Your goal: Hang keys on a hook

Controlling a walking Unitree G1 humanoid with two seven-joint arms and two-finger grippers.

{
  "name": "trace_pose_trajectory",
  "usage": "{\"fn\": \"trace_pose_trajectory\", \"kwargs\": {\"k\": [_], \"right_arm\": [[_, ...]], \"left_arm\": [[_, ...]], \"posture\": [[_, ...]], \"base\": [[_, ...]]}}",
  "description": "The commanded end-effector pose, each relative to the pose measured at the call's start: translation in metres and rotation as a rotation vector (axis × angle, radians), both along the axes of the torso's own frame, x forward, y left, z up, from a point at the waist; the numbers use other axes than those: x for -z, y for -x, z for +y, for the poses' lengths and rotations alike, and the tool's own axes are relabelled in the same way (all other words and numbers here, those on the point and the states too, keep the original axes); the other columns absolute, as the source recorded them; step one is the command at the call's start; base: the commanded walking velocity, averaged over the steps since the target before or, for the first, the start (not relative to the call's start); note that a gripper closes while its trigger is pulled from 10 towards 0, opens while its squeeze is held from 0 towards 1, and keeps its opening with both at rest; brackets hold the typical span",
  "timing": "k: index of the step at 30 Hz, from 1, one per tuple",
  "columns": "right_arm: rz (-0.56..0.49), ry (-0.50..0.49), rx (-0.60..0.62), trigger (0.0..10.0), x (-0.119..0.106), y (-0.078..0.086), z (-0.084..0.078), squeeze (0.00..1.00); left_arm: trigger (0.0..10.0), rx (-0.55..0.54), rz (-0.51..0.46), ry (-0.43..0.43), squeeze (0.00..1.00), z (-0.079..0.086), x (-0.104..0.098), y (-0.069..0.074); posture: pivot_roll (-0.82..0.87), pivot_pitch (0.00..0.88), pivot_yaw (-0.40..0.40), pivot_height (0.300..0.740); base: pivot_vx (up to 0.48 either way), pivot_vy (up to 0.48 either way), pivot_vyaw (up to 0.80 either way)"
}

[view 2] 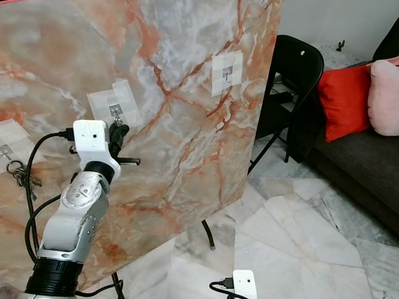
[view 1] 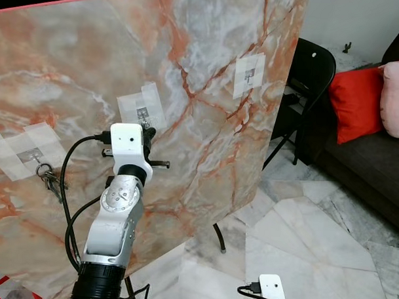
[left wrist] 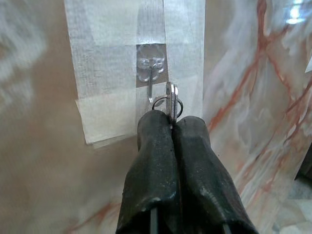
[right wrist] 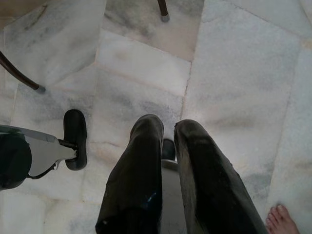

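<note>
- Your left gripper (left wrist: 170, 127) is raised against the marble board (view 1: 208, 77), its black fingers (left wrist: 155, 161) pressed together and clamped on a key ring (left wrist: 166, 103) with a flat key between the tips.
- Held there, the ring touches or overlaps the wire of the middle hook (left wrist: 151, 73); you cannot tell whether it has caught.
- That clear hook sits under white tape (left wrist: 117, 58) near the board's centre.
- Another bunch of keys (view 1: 51, 179) already hangs from the taped hook near the board's left edge.
- A third taped hook (view 1: 248, 74), bare, sits towards the board's upper right edge.
- Your right gripper (right wrist: 168, 134) hangs low over the pale marble floor (right wrist: 239, 73), fingers slightly apart and holding nothing.
- A person's bare toes (right wrist: 280, 217) stand on the floor near it.
- A black folding chair (view 1: 310, 81) and red cushion (view 1: 355, 102) lie beyond the board's right edge.
</note>
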State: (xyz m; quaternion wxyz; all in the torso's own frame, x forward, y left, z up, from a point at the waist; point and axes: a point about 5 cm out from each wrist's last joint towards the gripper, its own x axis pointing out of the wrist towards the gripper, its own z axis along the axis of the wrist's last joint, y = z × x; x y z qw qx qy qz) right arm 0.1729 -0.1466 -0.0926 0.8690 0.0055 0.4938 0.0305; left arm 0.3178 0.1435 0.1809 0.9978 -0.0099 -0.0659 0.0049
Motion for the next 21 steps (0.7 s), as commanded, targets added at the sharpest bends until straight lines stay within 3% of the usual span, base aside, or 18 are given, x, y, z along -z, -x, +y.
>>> {"fn": "trace_pose_trajectory", "kwargs": {"k": [1,21], "right_arm": [[0.007,-0.005,0.008,10.0,0.0002,0.0002,0.0013,0.00],[0.007,-0.007,0.008,10.0,0.0003,0.0003,0.0020,0.00]], "left_arm": [[10.0,0.001,0.003,-0.022,0.00,-0.0029,-0.0019,-0.0027],[10.0,-0.032,0.008,-0.052,0.00,-0.0055,-0.0034,-0.0077]], "posture": [[0.01,0.000,-0.010,0.740],[0.01,0.000,-0.007,0.740]], "base": [[0.000,0.000,0.00],[0.000,0.000,0.00]]}}
